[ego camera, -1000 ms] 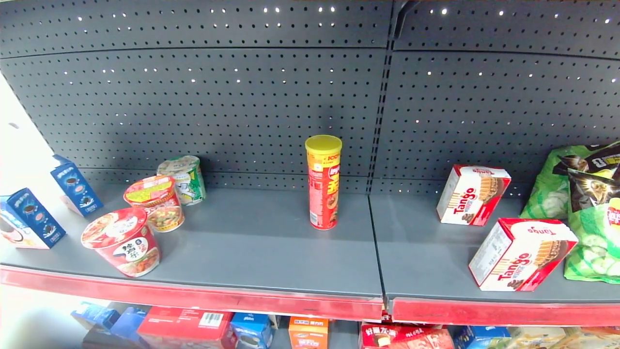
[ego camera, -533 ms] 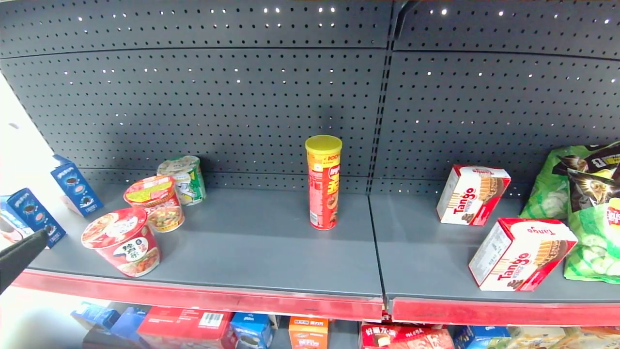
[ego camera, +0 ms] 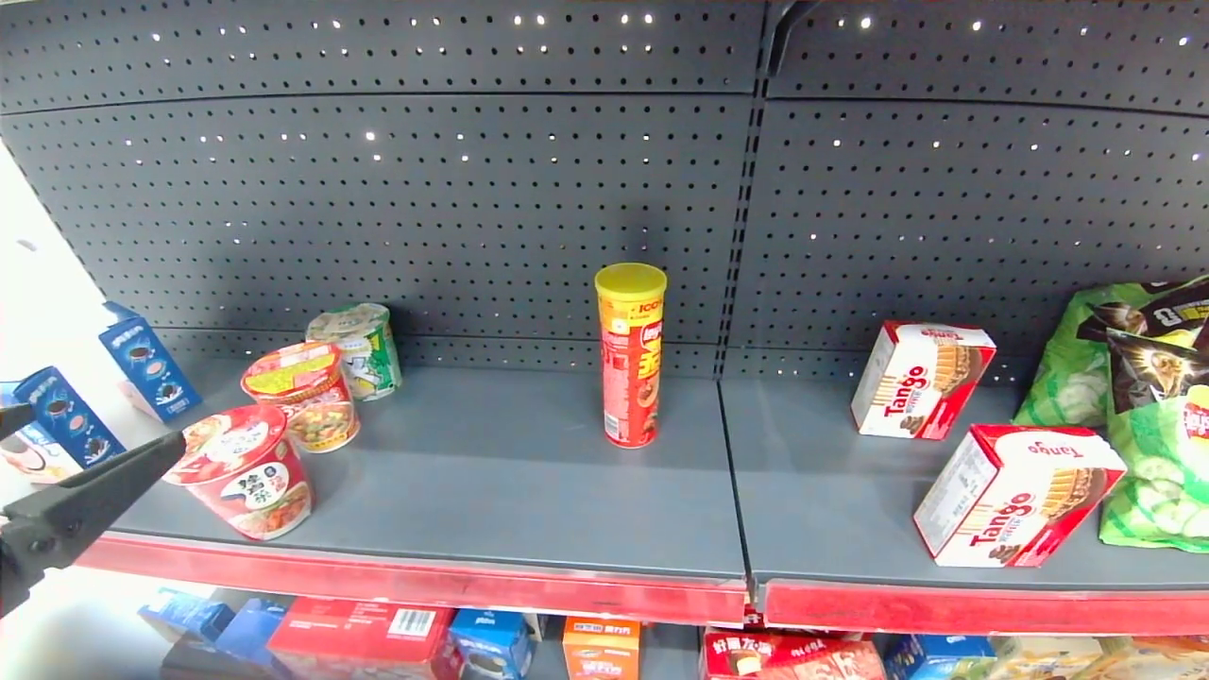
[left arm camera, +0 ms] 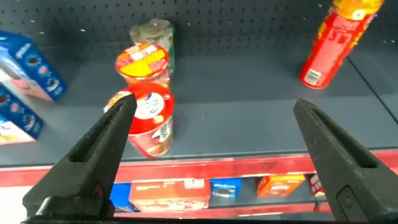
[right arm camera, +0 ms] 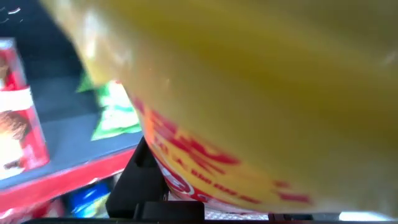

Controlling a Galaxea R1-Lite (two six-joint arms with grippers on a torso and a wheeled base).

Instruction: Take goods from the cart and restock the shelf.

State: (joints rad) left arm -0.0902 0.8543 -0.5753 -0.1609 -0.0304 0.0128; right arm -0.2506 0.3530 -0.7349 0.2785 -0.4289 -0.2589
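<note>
A red chip can [ego camera: 630, 354] with a yellow lid stands upright mid-shelf on the grey shelf [ego camera: 491, 491]. My left gripper [ego camera: 99, 430] hangs open at the shelf's front left, just in front of the red noodle cup [ego camera: 241, 469]. In the left wrist view its fingers [left arm camera: 106, 149] stand wide apart with nothing between them, the red cup [left arm camera: 149, 121] and the can [left arm camera: 329, 40] beyond. Close against the right wrist camera is a second red and yellow chip can [right arm camera: 249, 81], held. One of my right gripper's black fingers [right arm camera: 142, 180] shows under it.
Two more noodle cups [ego camera: 302, 395] [ego camera: 357, 348] stand behind the red one. Blue cookie boxes [ego camera: 146, 364] sit far left. Two wafer boxes [ego camera: 921, 378] [ego camera: 1015, 496] and green snack bags [ego camera: 1133, 397] fill the right. The shelf has a red front edge [ego camera: 425, 581]; boxed goods [ego camera: 368, 637] lie below.
My left gripper has come up into the head view from the lower left and moved toward the red noodle cup. The goods on the shelf have not moved.
</note>
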